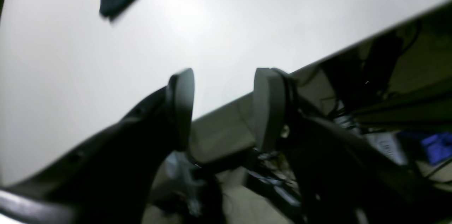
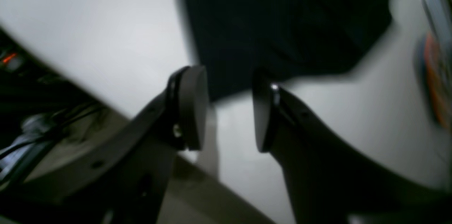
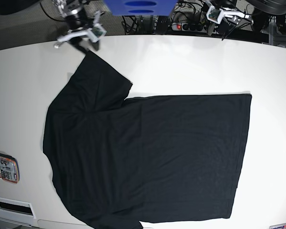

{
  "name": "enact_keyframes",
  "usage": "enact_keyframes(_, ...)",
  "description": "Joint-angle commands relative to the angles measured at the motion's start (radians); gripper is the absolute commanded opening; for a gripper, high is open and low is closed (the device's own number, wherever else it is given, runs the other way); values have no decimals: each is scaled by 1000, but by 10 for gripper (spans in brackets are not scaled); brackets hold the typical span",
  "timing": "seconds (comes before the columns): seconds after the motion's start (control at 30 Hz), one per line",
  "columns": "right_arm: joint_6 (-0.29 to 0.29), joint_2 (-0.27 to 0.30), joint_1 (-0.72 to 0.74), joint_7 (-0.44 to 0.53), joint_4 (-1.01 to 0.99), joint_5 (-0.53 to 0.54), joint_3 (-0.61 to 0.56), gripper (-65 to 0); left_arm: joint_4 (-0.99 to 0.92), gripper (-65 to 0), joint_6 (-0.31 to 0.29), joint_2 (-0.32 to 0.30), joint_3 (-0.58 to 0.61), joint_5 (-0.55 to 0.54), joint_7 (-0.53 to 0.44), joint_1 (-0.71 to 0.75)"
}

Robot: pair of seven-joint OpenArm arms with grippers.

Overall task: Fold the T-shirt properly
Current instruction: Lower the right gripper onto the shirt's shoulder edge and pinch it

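— White and glossy, that is the table: a broad top with a curved far edge, and light glaring off it in both wrist views.

— And the room behind it?

— Dim. Past the far edge there are dark cables and a power strip with a small red light. A blue object with oval cut-outs sits at the top middle; I cannot tell what it is or whether anything lies in it.

— Anything else on the table?

— A small flat item with red and orange print near the left edge, and a white slotted panel in the lower left corner. No real containers that I can make out.

— Where is the T-shirt?

— The T-shirt lies spread flat over the middle of the table, black and matte, hem toward the right side, one sleeve reaching up toward the far left corner. Its lower edge runs out of the picture.

— The claws?

— The right claw hangs just over the tip of that sleeve, pads apart, with nothing between them; dark cloth shows beyond the gap. The left claw is over the table's far edge, well apart from the shirt, pads also apart and empty. Only a corner of the cloth shows in its view.
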Motion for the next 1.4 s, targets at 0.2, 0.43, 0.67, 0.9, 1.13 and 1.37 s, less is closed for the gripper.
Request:
enact_keyframes(0.2, 86, 65, 69, -136, 25, -2, -99, -441, 15, -377, 14, 111, -6, 228, -13, -84)
enact_keyframes(0.43, 86, 98, 150, -316, 26, -2, -187, -440, 47, -376, 11, 180, -9, 412, -10, -158)
enact_keyframes(0.67, 86, 92, 248, -528, 20, -123, -316, -428, 53, -377, 11, 180, -80, 543, -10, -235)
enact_keyframes(0.9, 89, 92, 385, -744, 9, -131, -486, -241, 51, -377, 11, 140, -123, 603, -10, -259)
enact_keyframes(1.13, 89, 91, 429, -793, -14, -10, -515, -229, 10, -377, 11, 68, -126, 595, -10, -259)
enact_keyframes(1.37, 86, 91, 537, -793, -75, 132, -514, -229, -24, -377, 11, 41, -126, 593, -10, -281)
